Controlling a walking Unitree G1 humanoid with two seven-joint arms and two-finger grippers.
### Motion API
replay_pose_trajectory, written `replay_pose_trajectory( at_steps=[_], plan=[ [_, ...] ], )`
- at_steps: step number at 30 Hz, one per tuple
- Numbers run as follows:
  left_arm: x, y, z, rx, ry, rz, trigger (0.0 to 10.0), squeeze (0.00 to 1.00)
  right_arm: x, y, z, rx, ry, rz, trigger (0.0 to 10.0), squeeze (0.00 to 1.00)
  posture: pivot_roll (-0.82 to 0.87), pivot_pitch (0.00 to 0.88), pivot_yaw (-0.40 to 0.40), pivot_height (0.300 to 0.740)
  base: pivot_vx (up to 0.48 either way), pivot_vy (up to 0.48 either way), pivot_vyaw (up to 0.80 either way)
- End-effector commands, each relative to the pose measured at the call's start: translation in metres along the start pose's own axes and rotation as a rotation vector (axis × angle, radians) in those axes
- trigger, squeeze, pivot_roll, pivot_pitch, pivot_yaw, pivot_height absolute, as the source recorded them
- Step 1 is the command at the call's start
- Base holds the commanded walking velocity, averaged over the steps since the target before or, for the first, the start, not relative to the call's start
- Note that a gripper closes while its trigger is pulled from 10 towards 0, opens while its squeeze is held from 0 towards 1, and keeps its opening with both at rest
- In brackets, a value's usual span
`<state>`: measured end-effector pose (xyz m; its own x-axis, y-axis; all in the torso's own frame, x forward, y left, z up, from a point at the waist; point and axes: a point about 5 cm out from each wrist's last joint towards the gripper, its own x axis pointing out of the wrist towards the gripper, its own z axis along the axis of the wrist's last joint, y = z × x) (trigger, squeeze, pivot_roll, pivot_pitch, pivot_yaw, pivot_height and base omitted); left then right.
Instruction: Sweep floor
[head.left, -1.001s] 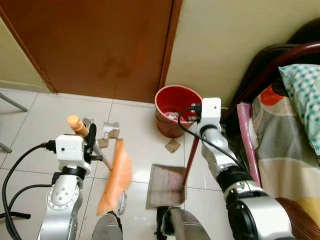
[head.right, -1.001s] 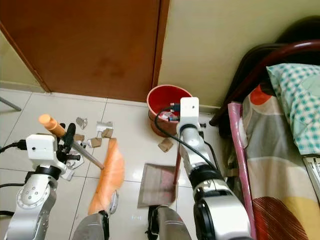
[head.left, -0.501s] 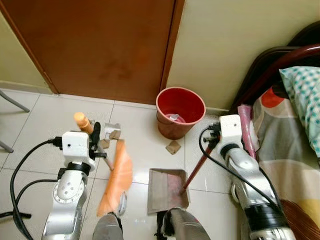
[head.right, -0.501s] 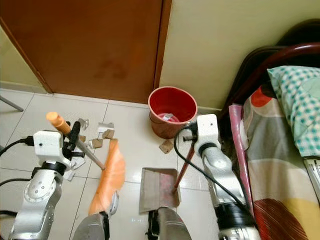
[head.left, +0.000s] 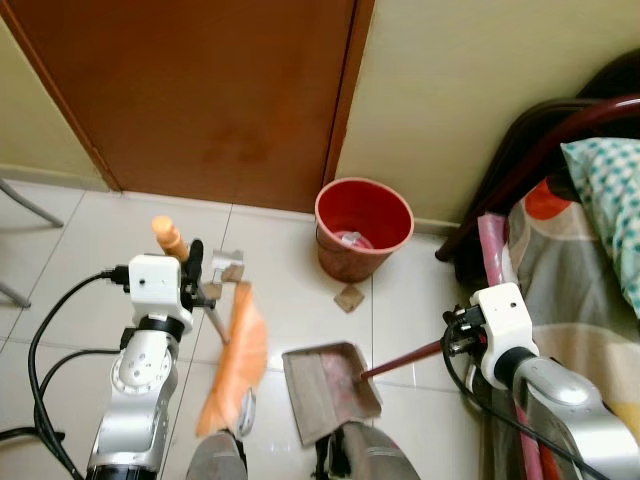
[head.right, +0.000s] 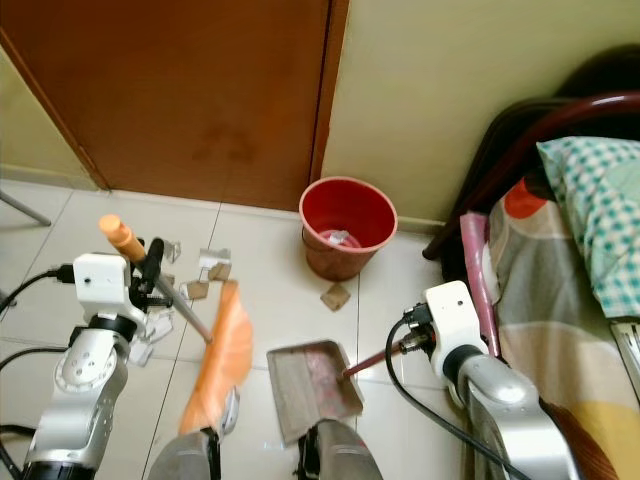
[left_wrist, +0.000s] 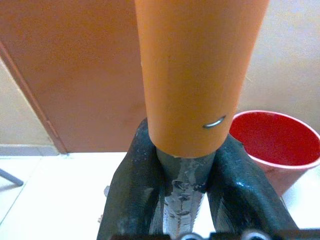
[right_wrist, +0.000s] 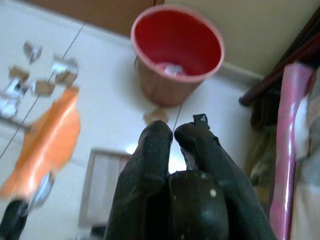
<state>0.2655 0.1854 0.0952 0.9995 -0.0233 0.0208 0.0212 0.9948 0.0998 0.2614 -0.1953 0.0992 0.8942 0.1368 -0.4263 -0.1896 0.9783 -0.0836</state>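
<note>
An orange-bristled broom (head.left: 232, 365) leans on the tiles at my left. My left gripper (head.left: 196, 276) is shut on its grey shaft just below the orange cap (left_wrist: 192, 75). A grey-brown dustpan (head.left: 330, 388) lies flat on the floor in front of my feet. Its red handle (head.left: 404, 358) runs right to my right gripper (head.left: 456, 340), which is shut on it. Paper and cardboard scraps (head.left: 226, 270) lie beside the broom shaft. One scrap (head.left: 349, 298) sits below the red bucket (head.left: 363, 228). The bucket holds a little litter.
A brown door (head.left: 200, 90) and a cream wall stand behind the bucket. A bed with a dark red frame (head.left: 560, 130) and patterned bedding (head.left: 580, 240) fills the right side. Black cables (head.left: 40, 340) trail at my left.
My right arm has drawn back toward me, so the dustpan handle now lies flatter. The pan has slid left and turned. The broom has barely moved.
</note>
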Motion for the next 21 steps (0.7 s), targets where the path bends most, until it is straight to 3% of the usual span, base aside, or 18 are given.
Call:
replay_pose_trajectory(
  at_steps=[1, 2, 3, 9, 14, 21],
  plan=[
    [-0.009, 0.001, -0.020, 0.007, 0.106, -0.011, 10.0, 0.00, 0.006, -0.014, -0.007, -0.017, 0.056, -0.112, 0.0, 0.00, 0.02, 0.197, -0.093, 0.740, 0.000, 0.000, 0.00],
    [-0.009, 0.003, -0.020, 0.010, 0.107, -0.009, 10.0, 0.00, 0.008, -0.014, -0.002, -0.011, 0.046, -0.123, 1.4, 0.00, 0.04, 0.200, -0.084, 0.740, 0.000, 0.000, 0.00],
    [-0.009, 0.006, -0.020, 0.015, 0.108, -0.004, 10.0, 0.00, 0.012, -0.016, 0.005, -0.021, 0.029, -0.157, 10.0, 0.00, 0.04, 0.200, -0.084, 0.740, 0.000, 0.000, 0.00],
    [-0.010, 0.009, -0.021, 0.021, 0.108, 0.002, 10.0, 0.00, 0.023, -0.028, 0.014, -0.004, 0.009, -0.268, 10.0, 0.00, 0.05, 0.205, -0.082, 0.740, 0.000, 0.000, 0.00],
    [-0.013, 0.012, -0.020, 0.031, 0.110, -0.005, 10.0, 0.00, 0.035, -0.039, 0.027, -0.042, -0.005, -0.346, 10.0, 0.00, 0.08, 0.212, -0.065, 0.740, 0.000, 0.000, 0.00],
    [-0.015, 0.015, -0.020, 0.039, 0.116, -0.002, 10.0, 0.00, 0.042, -0.055, 0.044, -0.040, -0.069, -0.456, 10.0, 0.00, 0.09, 0.212, -0.060, 0.740, 0.000, 0.000, 0.00]
  ],
)
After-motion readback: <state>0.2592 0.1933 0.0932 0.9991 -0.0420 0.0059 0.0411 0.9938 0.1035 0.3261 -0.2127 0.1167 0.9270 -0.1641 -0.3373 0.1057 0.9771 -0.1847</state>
